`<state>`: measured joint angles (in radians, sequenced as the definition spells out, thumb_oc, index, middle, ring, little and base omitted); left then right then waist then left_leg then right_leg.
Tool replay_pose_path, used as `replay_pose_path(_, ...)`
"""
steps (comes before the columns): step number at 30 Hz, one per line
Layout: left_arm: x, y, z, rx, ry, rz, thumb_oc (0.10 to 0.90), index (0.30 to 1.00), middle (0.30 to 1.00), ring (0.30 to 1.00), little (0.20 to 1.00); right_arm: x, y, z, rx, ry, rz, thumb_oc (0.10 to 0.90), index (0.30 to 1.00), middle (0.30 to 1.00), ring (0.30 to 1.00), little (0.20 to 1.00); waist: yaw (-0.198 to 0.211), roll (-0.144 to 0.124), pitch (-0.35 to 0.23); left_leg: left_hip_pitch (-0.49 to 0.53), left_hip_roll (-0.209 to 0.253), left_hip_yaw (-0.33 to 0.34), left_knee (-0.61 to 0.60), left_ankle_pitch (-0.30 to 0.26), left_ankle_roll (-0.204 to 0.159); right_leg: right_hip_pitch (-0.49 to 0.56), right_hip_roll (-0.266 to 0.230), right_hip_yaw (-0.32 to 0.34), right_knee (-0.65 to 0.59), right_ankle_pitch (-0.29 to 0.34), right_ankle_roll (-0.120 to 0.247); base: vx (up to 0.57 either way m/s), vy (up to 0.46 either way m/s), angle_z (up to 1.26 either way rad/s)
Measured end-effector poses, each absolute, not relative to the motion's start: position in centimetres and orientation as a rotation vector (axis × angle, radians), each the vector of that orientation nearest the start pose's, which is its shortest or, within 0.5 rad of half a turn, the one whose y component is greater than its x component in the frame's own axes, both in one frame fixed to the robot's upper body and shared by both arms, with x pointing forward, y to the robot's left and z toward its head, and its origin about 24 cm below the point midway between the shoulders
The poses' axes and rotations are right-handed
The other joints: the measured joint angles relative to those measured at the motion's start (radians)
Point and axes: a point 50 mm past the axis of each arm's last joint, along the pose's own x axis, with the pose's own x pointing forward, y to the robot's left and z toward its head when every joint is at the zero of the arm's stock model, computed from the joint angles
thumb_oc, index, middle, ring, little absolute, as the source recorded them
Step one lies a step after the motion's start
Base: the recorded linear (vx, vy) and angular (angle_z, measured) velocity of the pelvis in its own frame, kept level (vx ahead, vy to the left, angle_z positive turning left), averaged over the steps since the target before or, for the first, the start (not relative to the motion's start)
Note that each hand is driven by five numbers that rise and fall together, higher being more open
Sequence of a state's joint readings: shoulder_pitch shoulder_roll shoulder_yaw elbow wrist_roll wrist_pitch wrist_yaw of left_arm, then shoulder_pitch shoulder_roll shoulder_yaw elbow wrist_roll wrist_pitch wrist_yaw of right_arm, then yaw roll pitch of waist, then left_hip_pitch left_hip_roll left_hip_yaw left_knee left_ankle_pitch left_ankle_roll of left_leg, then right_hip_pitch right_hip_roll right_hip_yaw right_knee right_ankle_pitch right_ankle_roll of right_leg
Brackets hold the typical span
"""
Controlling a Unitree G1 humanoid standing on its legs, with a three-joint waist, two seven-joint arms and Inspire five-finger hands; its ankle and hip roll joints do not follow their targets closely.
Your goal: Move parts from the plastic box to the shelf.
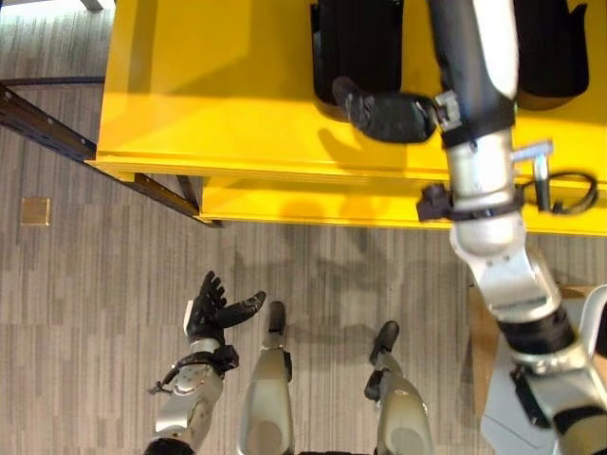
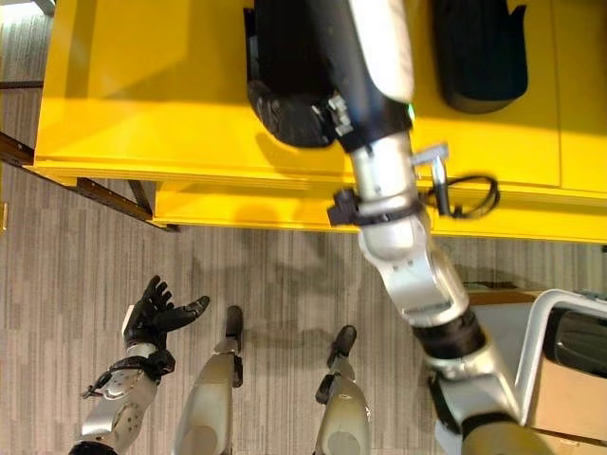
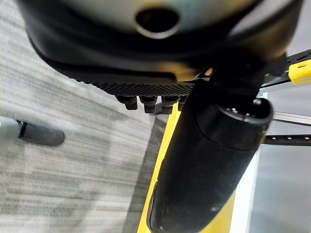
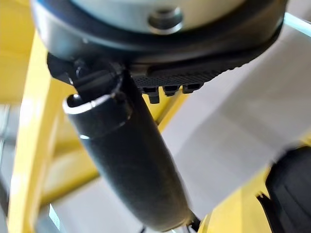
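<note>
Parts, two black ones, lie on the yellow shelf (image 1: 190,85): one black part (image 1: 356,43) just left of the right robot hand (image 1: 384,114), another black part (image 1: 555,47) farther right. The right robot hand is raised high over the shelf top, fingers extended and holding nothing. The left robot hand (image 1: 213,308) hangs over the carpeted floor (image 1: 85,284), fingers loosely spread, empty.
</note>
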<state>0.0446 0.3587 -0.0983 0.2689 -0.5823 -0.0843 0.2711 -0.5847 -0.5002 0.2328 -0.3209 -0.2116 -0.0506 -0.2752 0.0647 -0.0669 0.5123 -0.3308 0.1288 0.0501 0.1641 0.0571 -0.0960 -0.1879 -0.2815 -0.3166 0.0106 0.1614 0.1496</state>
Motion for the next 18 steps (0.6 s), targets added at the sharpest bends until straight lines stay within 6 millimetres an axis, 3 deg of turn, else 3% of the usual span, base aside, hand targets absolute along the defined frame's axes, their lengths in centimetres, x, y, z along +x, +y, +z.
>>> replay_pose_path(2,22.5,24.1,-1.5,-0.178,0.271,0.360,0.900,1.000,1.000,1.000,1.000,27.2,-13.5,24.0,-0.531,-0.901,0.025,0.900,1.000,1.000,1.000,1.000,-0.046,-0.006,-0.005,0.017,0.018,0.011,-0.020,0.012,-0.010,-0.001,0.016,0.008,-0.005,0.008,-0.005,0.08,-0.073,-0.25)
replay_pose_path(4,21.5,23.7,-2.5,-0.215,0.308,0.382,0.900,1.000,1.000,1.000,1.000,26.2,-14.9,19.5,-0.411,-0.714,0.022,0.900,1.000,1.000,1.000,1.000,-0.043,-0.009,-0.019,0.114,0.030,0.039,-0.083,0.023,-0.022,0.051,0.031,0.024,-0.017,0.002,-0.006,0.09,-0.046,-0.38)
replay_pose_path(5,19.9,23.6,-3.6,-0.240,0.355,0.406,0.900,1.000,1.000,1.000,1.000,25.4,-15.8,16.7,-0.366,-0.585,0.031,0.900,1.000,1.000,1.000,1.000,-0.064,-0.011,-0.077,0.144,0.035,0.059,-0.121,0.028,-0.022,0.060,0.036,0.038,-0.039,0.003,-0.005,0.07,-0.031,-0.47)
replay_pose_path(7,18.6,23.2,-4.6,-0.255,0.399,0.405,0.900,1.000,1.000,1.000,1.000,24.4,-17.8,14.5,-0.327,-0.473,-0.019,0.900,1.000,1.000,1.000,1.000,-0.106,-0.006,-0.140,0.202,0.049,0.084,-0.181,0.054,-0.037,0.082,0.057,0.058,-0.061,0.008,-0.007,0.05,-0.037,-0.41)
replay_pose_path(10,18.2,21.9,-4.8,-0.309,0.398,0.371,0.900,1.000,1.000,1.000,1.000,23.2,-20.0,13.6,-0.299,-0.441,-0.074,0.900,1.000,1.000,1.000,1.000,-0.132,0.015,-0.220,0.259,0.083,0.102,-0.243,0.077,-0.056,0.118,0.096,0.061,-0.097,0.013,-0.015,0.07,-0.041,-0.17)
replay_pose_path(13,17.4,21.6,-4.7,-0.316,0.391,0.348,0.900,1.000,1.000,1.000,1.000,22.6,-20.7,13.0,-0.270,-0.413,-0.090,0.900,1.000,1.000,1.000,1.000,-0.152,0.040,-0.266,0.268,0.097,0.111,-0.243,0.070,-0.056,0.122,0.107,0.064,-0.097,0.006,-0.016,0.03,-0.011,-0.10)
replay_pose_path(18,15.9,22.7,-3.4,-0.277,0.343,0.381,0.900,1.000,1.000,1.000,1.000,20.1,-21.6,9.4,-0.242,-0.245,-0.097,0.900,1.000,1.000,1.000,1.000,-0.146,0.067,-0.322,0.285,0.099,0.118,-0.244,0.068,-0.053,0.132,0.110,0.078,-0.097,0.000,-0.014,0.03,-0.001,-0.05)
